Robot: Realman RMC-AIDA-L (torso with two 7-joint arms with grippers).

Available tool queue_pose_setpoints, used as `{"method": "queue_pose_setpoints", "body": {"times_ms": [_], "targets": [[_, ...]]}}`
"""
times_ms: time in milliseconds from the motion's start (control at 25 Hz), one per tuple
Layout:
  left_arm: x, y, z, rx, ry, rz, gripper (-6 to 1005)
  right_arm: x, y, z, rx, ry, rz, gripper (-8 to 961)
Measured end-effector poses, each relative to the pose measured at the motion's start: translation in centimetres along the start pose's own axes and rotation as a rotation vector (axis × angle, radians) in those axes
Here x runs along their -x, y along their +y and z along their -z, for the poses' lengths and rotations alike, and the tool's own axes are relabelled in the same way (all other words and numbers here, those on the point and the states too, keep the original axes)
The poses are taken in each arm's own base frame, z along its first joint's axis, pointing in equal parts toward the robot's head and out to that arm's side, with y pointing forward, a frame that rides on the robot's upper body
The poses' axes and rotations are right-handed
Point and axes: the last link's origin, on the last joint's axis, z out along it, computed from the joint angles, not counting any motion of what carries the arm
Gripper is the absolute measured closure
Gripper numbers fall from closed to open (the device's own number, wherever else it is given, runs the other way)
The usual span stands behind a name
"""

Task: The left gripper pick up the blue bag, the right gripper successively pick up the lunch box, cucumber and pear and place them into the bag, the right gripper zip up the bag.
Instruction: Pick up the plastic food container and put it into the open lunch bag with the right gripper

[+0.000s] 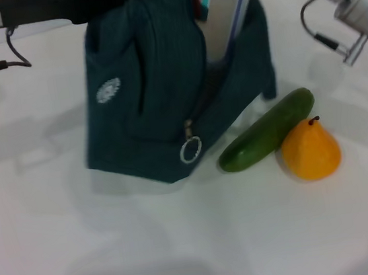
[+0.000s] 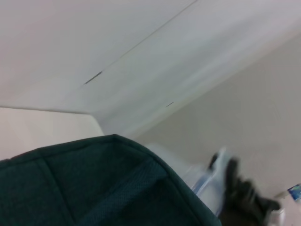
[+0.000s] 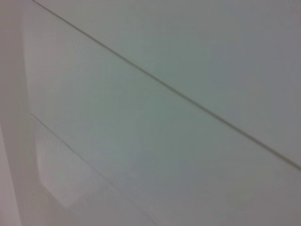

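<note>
White tabletop (image 1: 185,246), smooth and faintly glossy, soft shadows under each item; right wrist view gives only pale panelled surfaces crossed by thin seams. Blue bag (image 1: 158,93) standing upright at centre, mouth open at the top, small white logo (image 1: 107,90) on the near face, zipper ring pull (image 1: 190,149) hanging low at the front corner. Lunch box (image 1: 224,3) tilted, lower part already inside the bag mouth, blue-rimmed edge and red and teal sticker visible above the fabric. Cucumber (image 1: 267,130) lying diagonally on the table just right of the bag — touching the pear (image 1: 310,150) at its near right side. Left arm at the bag's top left edge, right arm at upper right above the lunch box — finger state of the left cannot be told, fingers of the right nearly closed, most likely holding something.
</note>
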Motion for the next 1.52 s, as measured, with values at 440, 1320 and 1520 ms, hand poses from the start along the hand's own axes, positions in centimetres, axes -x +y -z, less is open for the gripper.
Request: {"method": "queue_pose_setpoints", "body": {"times_ms": [440, 1320, 1520], "targets": [[0.3, 0.0, -0.2, 0.055, 0.017, 0.040, 945, -1.4, -0.4, 0.6, -0.027, 0.053, -0.022, 760], [0.7, -0.1, -0.4, 0.083, 0.020, 0.035, 945, -4.0, -0.1, -0.9, -0.007, 0.299, -0.032, 740], [0.8, -0.1, -0.4, 0.088, 0.016, 0.034, 945, -3.7, -0.1, -0.5, -0.010, 0.315, -0.015, 735]]}}
